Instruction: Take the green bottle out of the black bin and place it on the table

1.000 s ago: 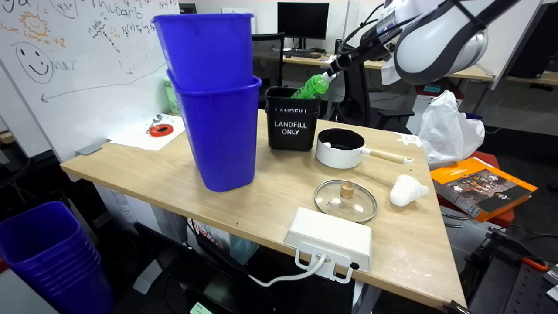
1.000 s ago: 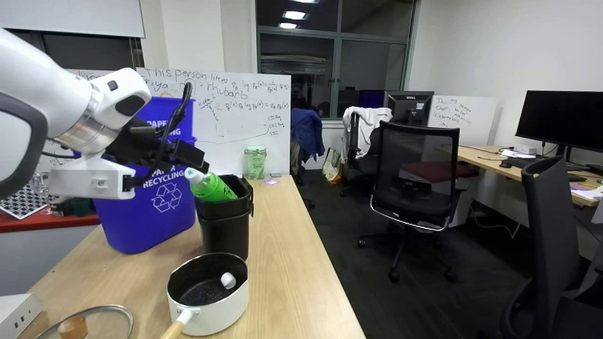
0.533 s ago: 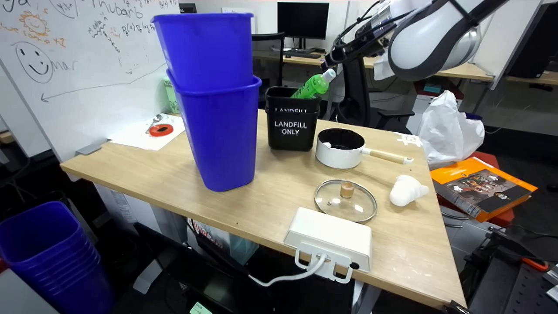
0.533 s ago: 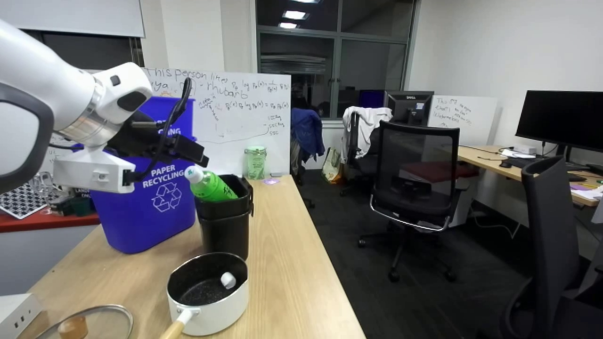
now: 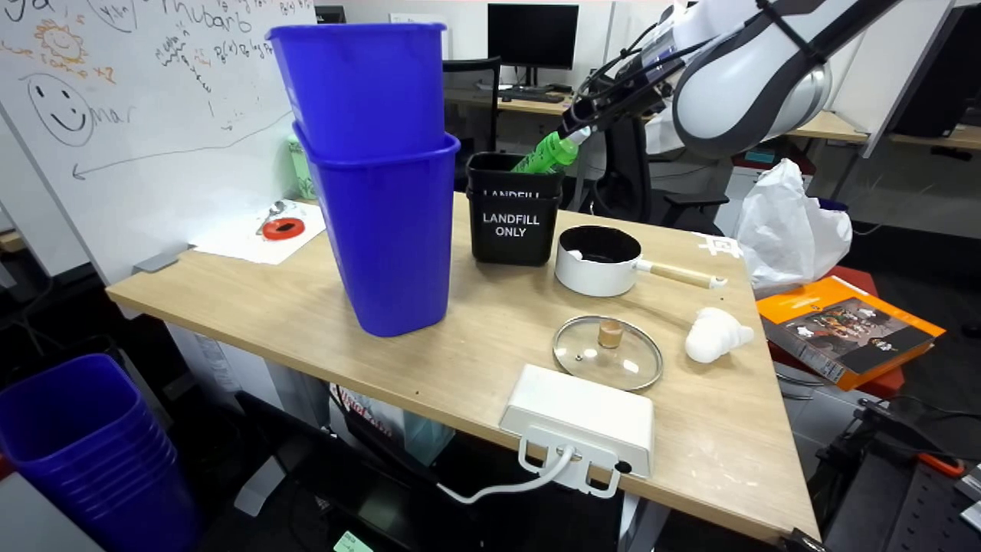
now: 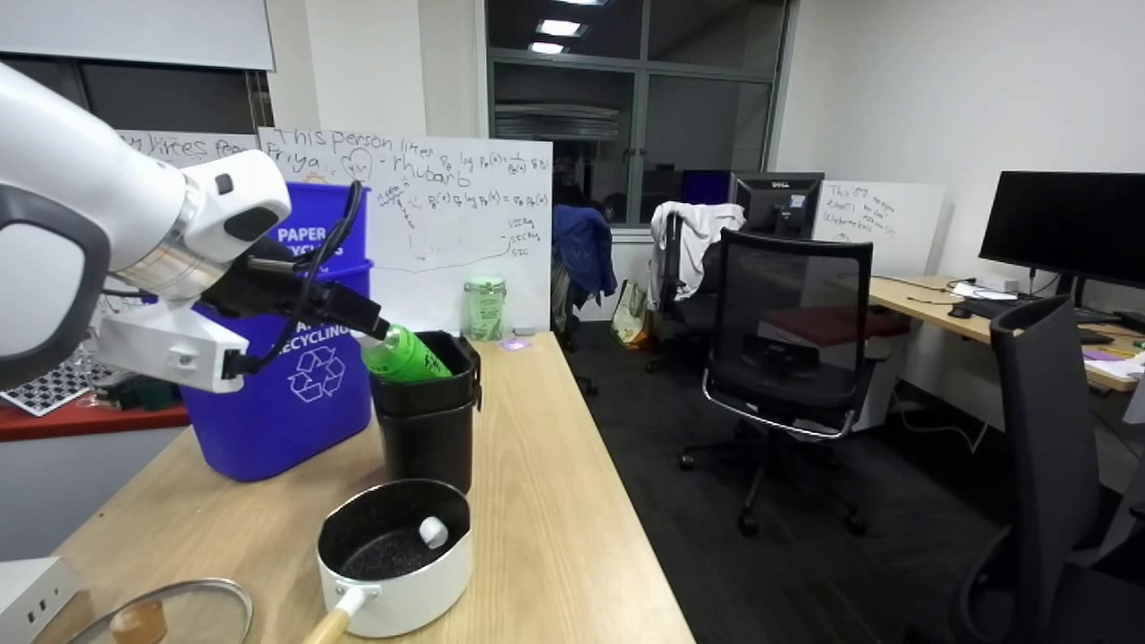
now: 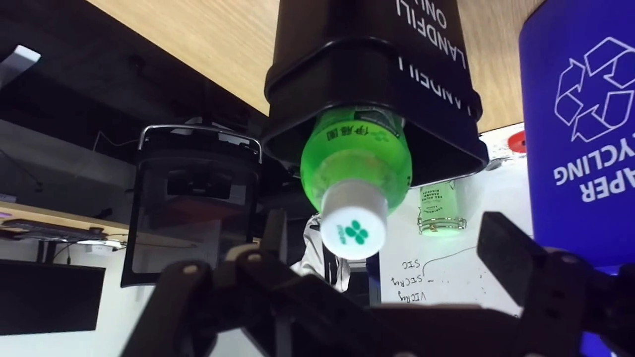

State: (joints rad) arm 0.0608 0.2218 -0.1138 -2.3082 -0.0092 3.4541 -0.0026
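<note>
Green plastic drink bottle (image 7: 356, 161) leaned inside the landfill bin (image 7: 337, 74), likely slick, best pinched below its cap (image 7: 353, 219); the gripper (image 7: 383, 228) gaped, empty.

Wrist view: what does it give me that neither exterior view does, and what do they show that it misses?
Only in the wrist view: the gap between the open fingers of the end effector, and the clover mark on top of the bottle cap.

Only in both exterior views: the pot, the lid and the white box.

In all: the bottle in the black bin, a blue bin, the jar, the whiteboard and part of the table.
</note>
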